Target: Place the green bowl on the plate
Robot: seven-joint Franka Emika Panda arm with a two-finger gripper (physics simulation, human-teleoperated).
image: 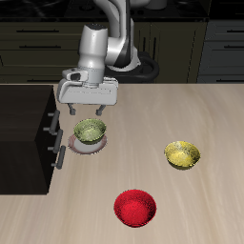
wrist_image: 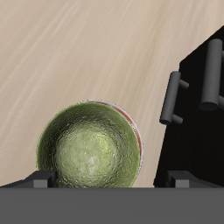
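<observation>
The green bowl (image: 90, 132) is olive and mottled and rests upright on the plate (image: 76, 146), whose pinkish rim shows around its base. In the wrist view the bowl (wrist_image: 92, 149) covers nearly all of the plate, and only a thin red arc of the plate's rim (wrist_image: 132, 120) shows. My gripper (image: 90, 111) hangs just above the bowl. It is open, with a finger on each side of the bowl's rim and nothing held. In the wrist view the gripper (wrist_image: 109, 181) has its fingertips (wrist_image: 39, 181) spread wide apart.
A black cabinet (image: 27, 133) with drawer handles (wrist_image: 172, 98) stands right beside the plate. A yellow bowl (image: 182, 154) and a red bowl (image: 134, 207) sit on the wooden table (image: 191, 114), nearer the front edge.
</observation>
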